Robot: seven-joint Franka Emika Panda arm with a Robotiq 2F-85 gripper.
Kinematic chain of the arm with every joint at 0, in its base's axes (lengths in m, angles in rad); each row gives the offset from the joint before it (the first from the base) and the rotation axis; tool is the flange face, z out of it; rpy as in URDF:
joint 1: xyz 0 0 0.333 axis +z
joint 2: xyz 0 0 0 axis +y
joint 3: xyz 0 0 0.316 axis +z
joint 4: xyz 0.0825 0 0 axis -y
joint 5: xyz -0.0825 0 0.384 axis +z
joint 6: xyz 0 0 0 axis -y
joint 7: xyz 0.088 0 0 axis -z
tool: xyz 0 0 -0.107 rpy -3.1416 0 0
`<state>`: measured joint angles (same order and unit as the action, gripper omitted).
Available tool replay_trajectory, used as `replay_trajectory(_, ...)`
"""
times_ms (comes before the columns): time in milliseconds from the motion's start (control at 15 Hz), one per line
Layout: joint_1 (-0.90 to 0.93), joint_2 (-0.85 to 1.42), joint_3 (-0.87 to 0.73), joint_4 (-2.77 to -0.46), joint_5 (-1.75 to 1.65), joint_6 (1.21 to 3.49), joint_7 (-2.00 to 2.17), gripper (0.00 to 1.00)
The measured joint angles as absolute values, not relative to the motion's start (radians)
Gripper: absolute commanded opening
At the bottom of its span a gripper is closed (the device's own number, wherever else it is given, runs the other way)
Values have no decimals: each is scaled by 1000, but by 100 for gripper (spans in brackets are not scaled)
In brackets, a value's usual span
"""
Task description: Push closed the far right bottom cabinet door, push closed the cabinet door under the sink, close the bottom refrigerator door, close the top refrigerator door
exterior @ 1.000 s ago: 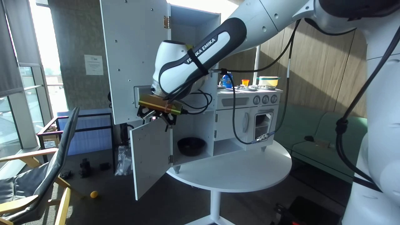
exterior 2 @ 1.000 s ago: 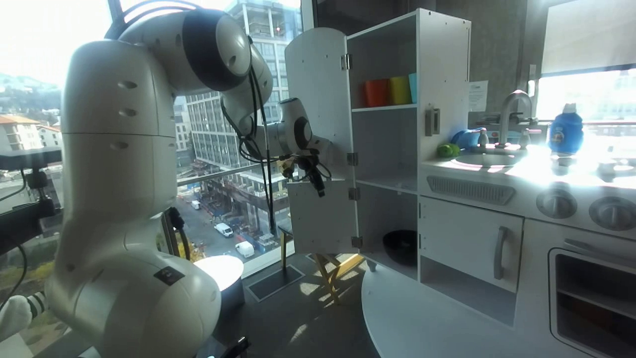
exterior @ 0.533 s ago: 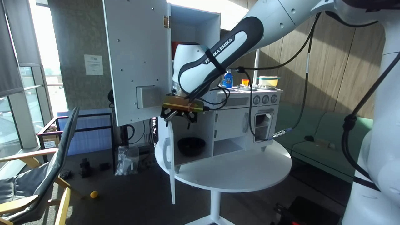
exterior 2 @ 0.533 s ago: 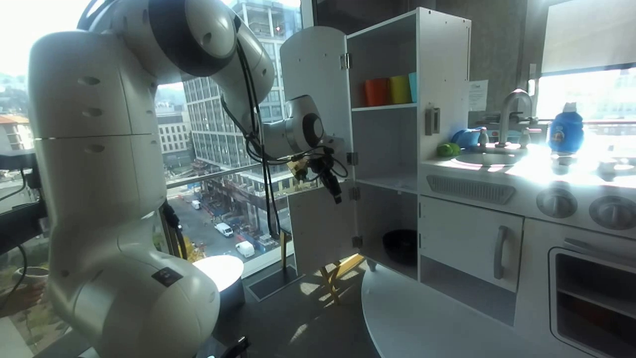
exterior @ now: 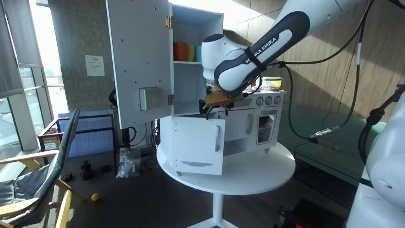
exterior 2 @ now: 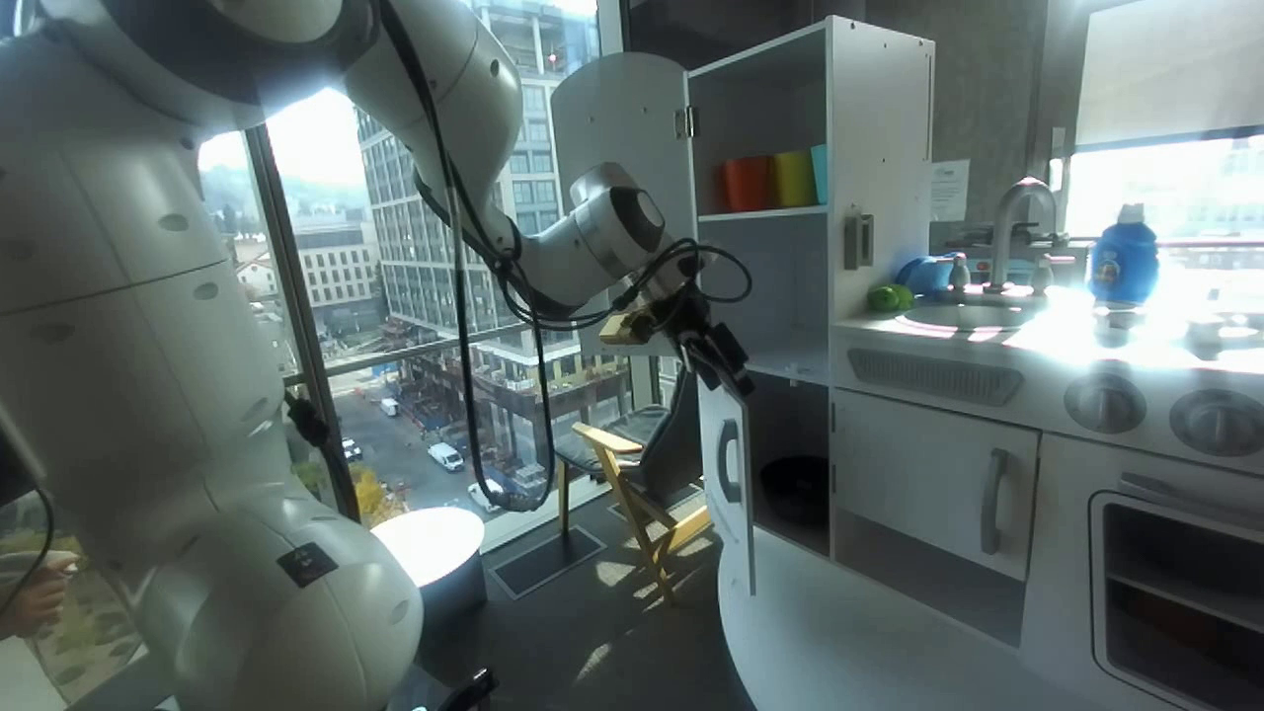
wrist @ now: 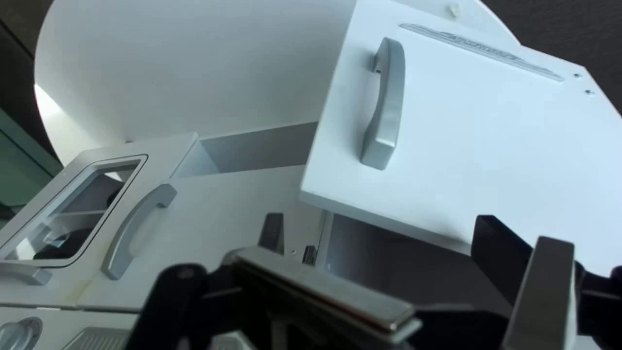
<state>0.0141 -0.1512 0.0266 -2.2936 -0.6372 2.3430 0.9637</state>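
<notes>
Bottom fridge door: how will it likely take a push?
Bottom fridge door is probably stiff: flat, straight-edged panel. Should swing, not slide, as one side edge meets the cabinet. Likely easier near its handle, by the free edge.

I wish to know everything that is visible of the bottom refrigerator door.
The bottom refrigerator door is a flat white panel, apparently painted wood. It bears a grey bowed handle near its free edge, a grey strip low on its face and small screw heads near the hinged edge. Upright and partly open, it hangs on the lower part of the tall cabinet. The open gripper is at its top edge; contact is unclear.
</notes>
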Motion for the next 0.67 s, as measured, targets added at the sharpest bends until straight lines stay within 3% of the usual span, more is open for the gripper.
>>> replay_trajectory(333,-33,-221,27,-2327,-814,2396,958,100)
replay_trajectory(667,11,-363,33,-2438,-596,2424,787,100)
